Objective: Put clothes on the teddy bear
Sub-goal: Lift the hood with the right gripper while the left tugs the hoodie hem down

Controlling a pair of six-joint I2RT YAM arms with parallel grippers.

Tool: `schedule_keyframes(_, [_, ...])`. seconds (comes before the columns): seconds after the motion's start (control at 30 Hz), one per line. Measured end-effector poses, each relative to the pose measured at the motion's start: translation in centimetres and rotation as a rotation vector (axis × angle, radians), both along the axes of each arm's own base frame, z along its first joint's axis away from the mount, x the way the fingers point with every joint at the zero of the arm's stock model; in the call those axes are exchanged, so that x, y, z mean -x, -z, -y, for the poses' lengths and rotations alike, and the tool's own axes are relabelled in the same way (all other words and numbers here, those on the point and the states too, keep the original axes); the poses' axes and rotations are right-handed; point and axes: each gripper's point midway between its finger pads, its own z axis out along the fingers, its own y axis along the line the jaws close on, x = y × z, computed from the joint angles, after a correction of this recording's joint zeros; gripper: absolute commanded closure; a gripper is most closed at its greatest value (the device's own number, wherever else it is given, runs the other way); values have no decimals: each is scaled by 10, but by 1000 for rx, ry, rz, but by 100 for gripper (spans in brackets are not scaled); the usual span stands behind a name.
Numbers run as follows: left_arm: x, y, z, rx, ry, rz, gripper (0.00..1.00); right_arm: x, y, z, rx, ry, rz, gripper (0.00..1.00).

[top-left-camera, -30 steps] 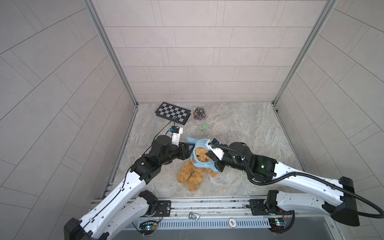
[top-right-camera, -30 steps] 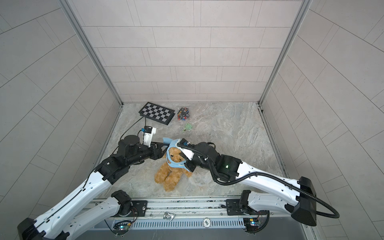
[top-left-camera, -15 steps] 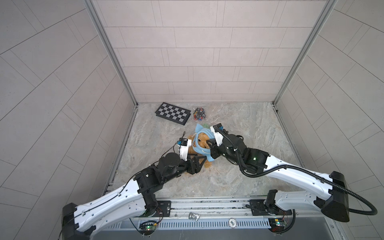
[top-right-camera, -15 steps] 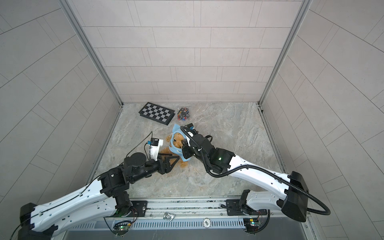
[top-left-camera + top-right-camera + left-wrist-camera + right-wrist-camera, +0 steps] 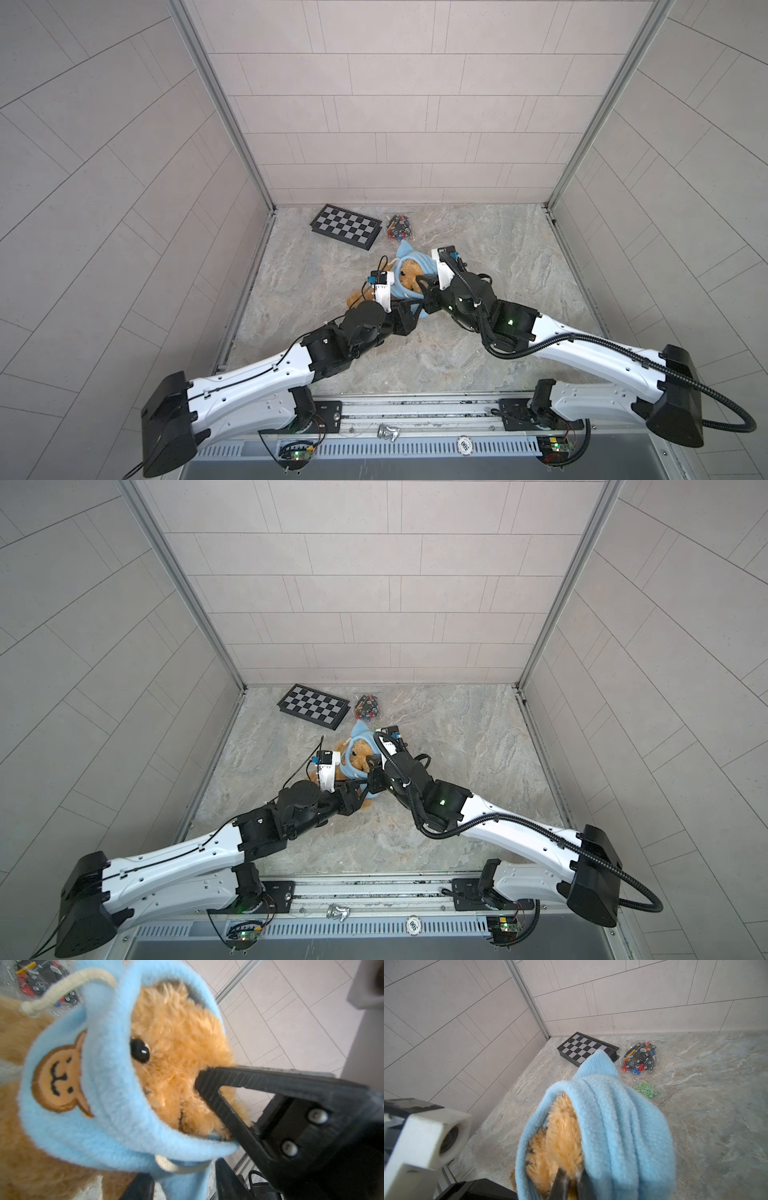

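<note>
The golden-brown teddy bear (image 5: 412, 271) (image 5: 360, 755) is propped up mid-floor, its face (image 5: 176, 1043) framed by the light blue hoodie (image 5: 104, 1088) pulled over its head (image 5: 612, 1115). My right gripper (image 5: 572, 1185) is shut, pinching fur at the snout just inside the hood's rim; its finger (image 5: 209, 1080) shows in the left wrist view. My left gripper (image 5: 182, 1186) sits below the bear's chin. Its jaws stand apart on either side of a hanging fold of the hoodie, with thin gaps beside the fabric. In both top views the grippers (image 5: 411, 309) (image 5: 370, 766) meet at the bear.
A folded chessboard (image 5: 345, 226) and a clear bag of small bricks (image 5: 399, 226) lie by the back wall. Loose green bricks (image 5: 646, 1088) lie just behind the bear. Tiled walls close three sides. The left arm's white camera housing (image 5: 425, 1136) is close beside the bear.
The right gripper has carried the bear back toward the chessboard and raised it. The left arm swung round to the bear's near side, and its jaws have narrowed around the hoodie fabric.
</note>
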Motion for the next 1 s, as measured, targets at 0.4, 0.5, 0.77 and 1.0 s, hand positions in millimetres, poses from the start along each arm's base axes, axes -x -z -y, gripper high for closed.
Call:
schedule_keyframes(0.4, [-2,20,13,14,-15,-46,96,-1,0,3,-58,27,-4,100])
schedule_keyframes(0.5, [-4,25,15,3,-15,-44,100,-2,-3,5,-84,28,-13,100])
schedule_keyframes(0.77, [-19,77,-1,-93,-83,-78,100,5,7,9,-189,-29,-121,100])
schedule_keyframes(1.0, [-31,86,-20,-105,-154,-78,100,-2,-1,24,-366,-49,-201,100])
